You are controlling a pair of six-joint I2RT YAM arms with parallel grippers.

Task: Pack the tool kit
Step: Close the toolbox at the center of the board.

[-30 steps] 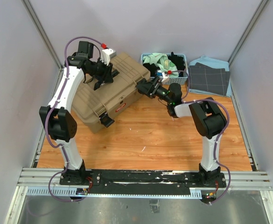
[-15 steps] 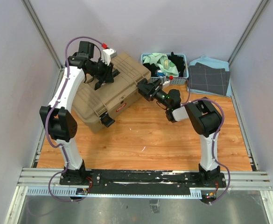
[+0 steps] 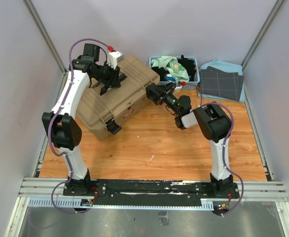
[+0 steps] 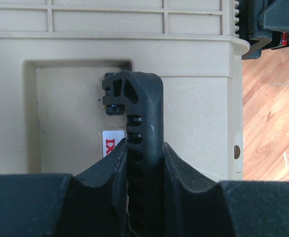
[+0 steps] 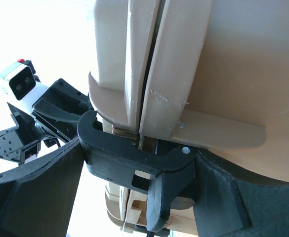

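The tan toolbox [image 3: 129,84] lies closed at the back left of the table. Its red label [image 3: 128,113] faces forward. My left gripper [image 3: 109,81] is above the lid, shut on the black handle [image 4: 144,113], which stands upright between its fingers [image 4: 184,177]. My right gripper [image 3: 151,93] is at the box's right side. In the right wrist view the black side latch [image 5: 129,158] spans the seam between lid and base and lies between both fingers [image 5: 40,187], which are still closing. No loose tools show.
A blue basket of cloths [image 3: 176,69] stands just behind the right gripper, with a folded grey cloth [image 3: 221,81] to its right. Another black latch [image 3: 112,128] sticks out at the box's front. The wooden table [image 3: 154,148] stretches in front of the box.
My right gripper has stayed at the toolbox's side latch, and its jaws have narrowed around it. The left gripper has stayed on the handle.
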